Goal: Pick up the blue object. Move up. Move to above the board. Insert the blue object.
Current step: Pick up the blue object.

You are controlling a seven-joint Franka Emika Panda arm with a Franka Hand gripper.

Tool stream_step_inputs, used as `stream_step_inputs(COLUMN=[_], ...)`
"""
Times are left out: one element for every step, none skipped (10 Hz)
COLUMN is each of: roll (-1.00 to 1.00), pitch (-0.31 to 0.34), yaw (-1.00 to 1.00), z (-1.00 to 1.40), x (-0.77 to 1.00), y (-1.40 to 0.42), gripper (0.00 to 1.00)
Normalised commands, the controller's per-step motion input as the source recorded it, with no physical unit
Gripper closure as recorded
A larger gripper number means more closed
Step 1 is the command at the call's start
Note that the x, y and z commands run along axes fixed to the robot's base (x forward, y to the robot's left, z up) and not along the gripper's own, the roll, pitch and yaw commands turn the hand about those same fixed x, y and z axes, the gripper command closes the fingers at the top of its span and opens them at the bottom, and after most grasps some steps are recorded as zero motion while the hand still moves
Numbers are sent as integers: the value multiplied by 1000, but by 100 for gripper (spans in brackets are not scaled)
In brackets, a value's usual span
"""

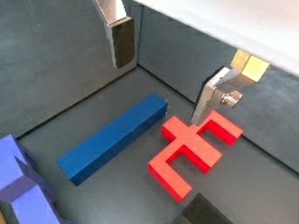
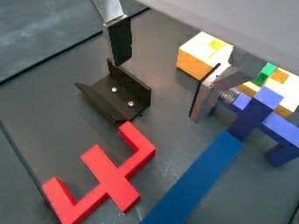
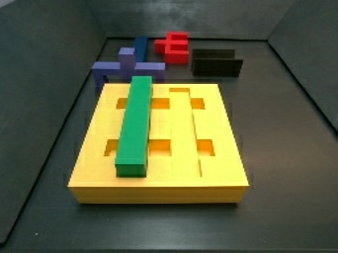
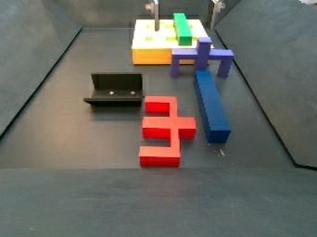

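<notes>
The blue object (image 4: 213,104) is a long deep-blue bar lying flat on the dark floor beside a red piece. It also shows in both wrist views (image 1: 114,138) (image 2: 205,184) and, partly hidden behind the purple cross, in a side view (image 3: 141,47). The board (image 3: 211,148) is a big yellow slab with grooves, also seen in a side view (image 4: 151,43) and a wrist view (image 2: 201,58). My gripper (image 1: 167,66) (image 2: 165,66) is open and empty, held well above the floor over the blue object and the red piece. Both of its fingers (image 4: 216,11) show at the frame's top edge.
A green bar (image 3: 136,119) lies in a groove of the board. A purple-blue cross block (image 4: 205,57) stands between the board and the blue object. A red branched piece (image 4: 165,130) lies next to the bar. The fixture (image 4: 115,90) stands beyond it. Dark walls enclose the floor.
</notes>
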Motion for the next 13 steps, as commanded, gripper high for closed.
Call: stream_step_inputs(roll=[6,-17,-223,-47,0,34,104,104,89,56,13,34,21], pitch=[0,-3,-167,-161,-179,-181,-179,-150,-167,-116,0,0,0], yaw=[0,0,0,0,0,0,0,0,0,0,0,0,0], z=[0,-37,-183,-400,-566,-640,-626,-634,-697,-749,-749,-749,-723], x=[0,0,-214,-329,-414,-474,-446,-366,-297,-137,0,0,0], y=[0,0,86,0,0,0,-31,-37,-69,-57,-6,-29,-20], gripper=[0,0,0,0,0,0,0,0,0,0,0,0,0])
